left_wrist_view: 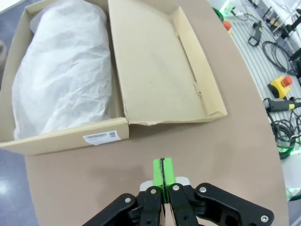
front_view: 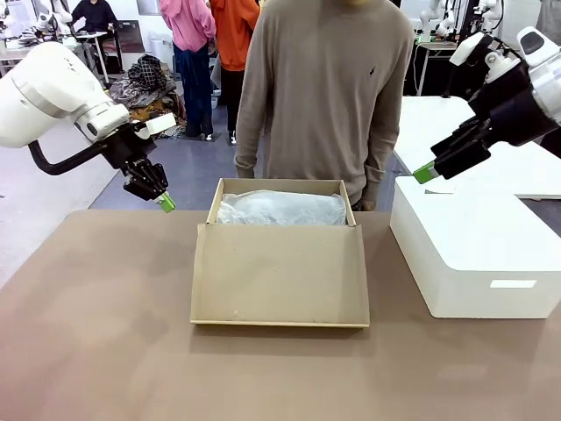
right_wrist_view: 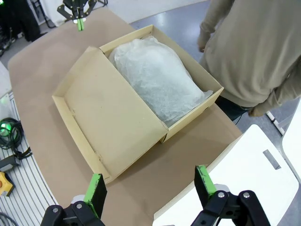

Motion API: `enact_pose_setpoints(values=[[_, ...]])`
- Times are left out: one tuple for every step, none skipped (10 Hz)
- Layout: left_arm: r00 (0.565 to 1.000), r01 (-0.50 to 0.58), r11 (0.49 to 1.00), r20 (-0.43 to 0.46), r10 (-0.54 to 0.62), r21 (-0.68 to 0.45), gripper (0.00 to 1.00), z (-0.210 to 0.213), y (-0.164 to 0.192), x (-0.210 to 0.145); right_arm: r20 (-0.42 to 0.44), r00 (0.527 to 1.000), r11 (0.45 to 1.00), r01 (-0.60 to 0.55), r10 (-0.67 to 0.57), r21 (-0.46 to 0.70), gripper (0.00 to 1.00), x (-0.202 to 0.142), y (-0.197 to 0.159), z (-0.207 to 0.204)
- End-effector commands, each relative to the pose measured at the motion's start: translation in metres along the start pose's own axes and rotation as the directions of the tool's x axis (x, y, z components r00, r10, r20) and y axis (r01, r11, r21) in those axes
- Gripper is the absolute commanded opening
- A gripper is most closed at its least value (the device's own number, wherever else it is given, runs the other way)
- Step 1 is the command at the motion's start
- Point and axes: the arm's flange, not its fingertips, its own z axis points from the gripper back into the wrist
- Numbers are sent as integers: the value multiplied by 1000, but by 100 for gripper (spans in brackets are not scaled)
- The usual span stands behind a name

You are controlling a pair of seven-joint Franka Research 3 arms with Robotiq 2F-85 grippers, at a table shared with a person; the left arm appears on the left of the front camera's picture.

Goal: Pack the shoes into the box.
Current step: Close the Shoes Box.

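Nearest me lies the lid, folded flat toward my side of the table. Behind it the box sits mid-table, long axis running left to right, with tissue mounded lengthwise inside. My left claw hangs pinched together, empty, off the box's far left corner. My right claw stands spread above the white box.

White arms carry black grippers (green pads).
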Motion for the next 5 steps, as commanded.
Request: enact_pose_setpoints(values=[[1000,5,1000,12,-4,-11,0,1,-1,-1,7,1000,1000,0,0,0,100,0,0,0],[1000,5,1000,12,-4,-11,0,1,-1,-1,7,1000,1000,0,0,0,100,0,0,0],[1000,5,1000,12,-4,-11,0,1,-1,-1,7,1000,1000,0,0,0,100,0,0,0],[1000,-1,1000,2,1,-6,0,0,-1,0,7,1000,1000,0,0,0,100,0,0,0],[1000,-20,1000,20,20,-19,0,-7,9,-7,7,1000,1000,0,0,0,100,0,0,0]])
